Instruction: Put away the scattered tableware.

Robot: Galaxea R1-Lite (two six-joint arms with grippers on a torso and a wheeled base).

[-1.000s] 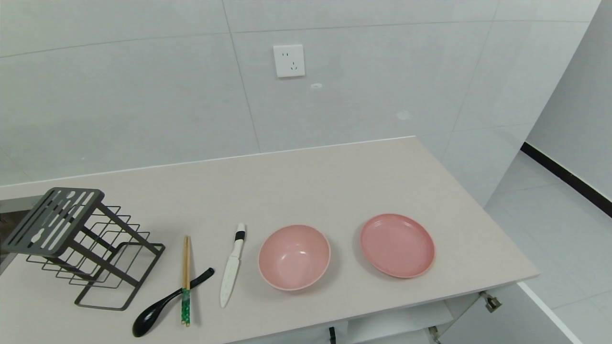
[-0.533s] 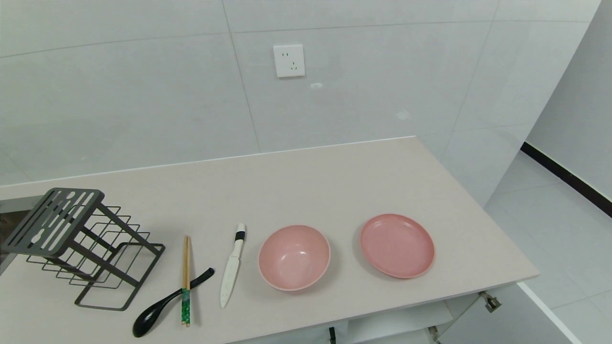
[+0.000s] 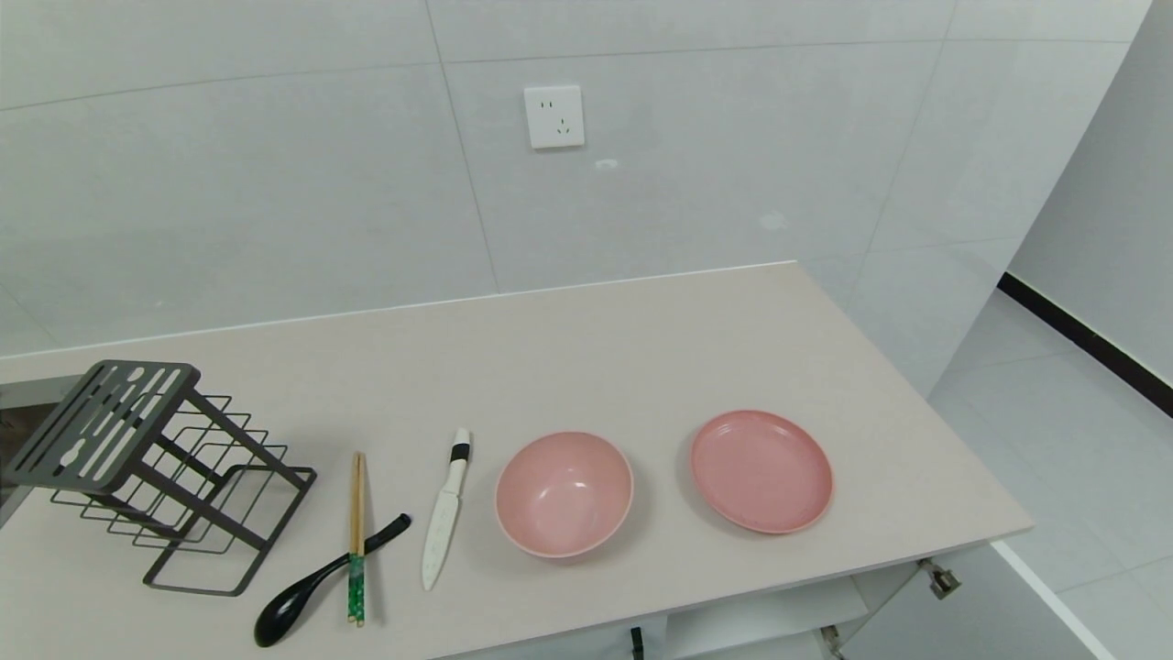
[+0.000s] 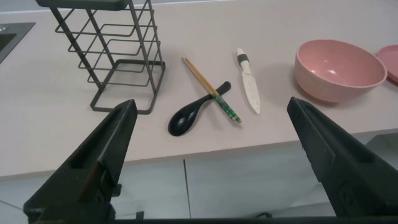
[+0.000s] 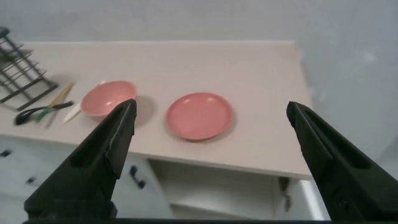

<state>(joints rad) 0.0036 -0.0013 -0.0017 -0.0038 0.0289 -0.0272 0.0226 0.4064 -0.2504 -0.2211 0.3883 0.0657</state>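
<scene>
Beige counter (image 3: pixel 641 348) by tiled wall (image 3: pixel 275 183) bears rack (image 3: pixel 103 414), chopsticks (image 3: pixel 356 513) over spoon (image 3: pixel 284 610), seemingly a knife (image 3: pixel 443 522), bowl (image 3: pixel 564 493), plate (image 3: pixel 761 470); left gripper (image 4: pixel 211 104), right gripper (image 5: pixel 210 107) gape.

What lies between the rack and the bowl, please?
Going from the rack to the bowl in the head view: a black spoon with chopsticks crossing its handle, then a white knife nearest the bowl.
</scene>
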